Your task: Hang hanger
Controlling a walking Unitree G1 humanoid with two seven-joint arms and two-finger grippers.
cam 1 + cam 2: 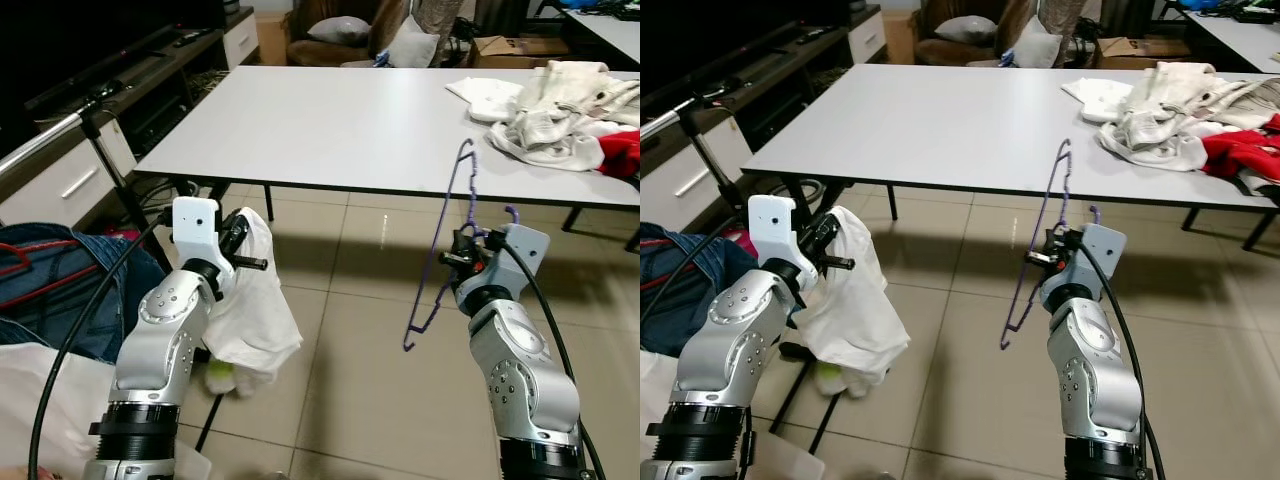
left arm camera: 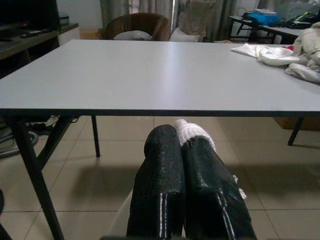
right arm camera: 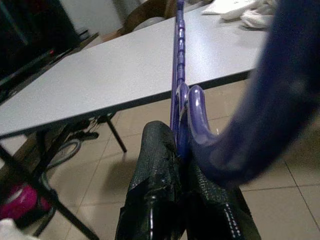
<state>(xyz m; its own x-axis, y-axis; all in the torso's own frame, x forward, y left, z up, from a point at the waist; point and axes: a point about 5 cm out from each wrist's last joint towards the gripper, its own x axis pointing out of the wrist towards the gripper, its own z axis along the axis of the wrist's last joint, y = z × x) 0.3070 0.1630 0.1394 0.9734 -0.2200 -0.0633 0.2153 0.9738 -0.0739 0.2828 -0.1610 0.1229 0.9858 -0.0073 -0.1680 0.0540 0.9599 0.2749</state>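
Observation:
A thin purple hanger (image 1: 447, 240) stands upright over the floor in front of the grey table (image 1: 330, 130), pinched near its hook by my right gripper (image 1: 463, 252), which is shut on it. In the right wrist view the purple hanger (image 3: 186, 107) rises between the black fingers (image 3: 155, 175). My left gripper (image 1: 240, 250) is shut on a white garment (image 1: 255, 310) that droops below it toward the floor. A bit of white cloth (image 2: 190, 131) shows between the left fingers (image 2: 160, 180) in the left wrist view.
A pile of white and red clothes (image 1: 560, 115) lies on the table's right end. A metal rail on a stand (image 1: 70, 125) rises at the left, with blue clothing (image 1: 60, 275) and a red hanger below it. A TV cabinet runs along the left wall. Tiled floor lies under the table.

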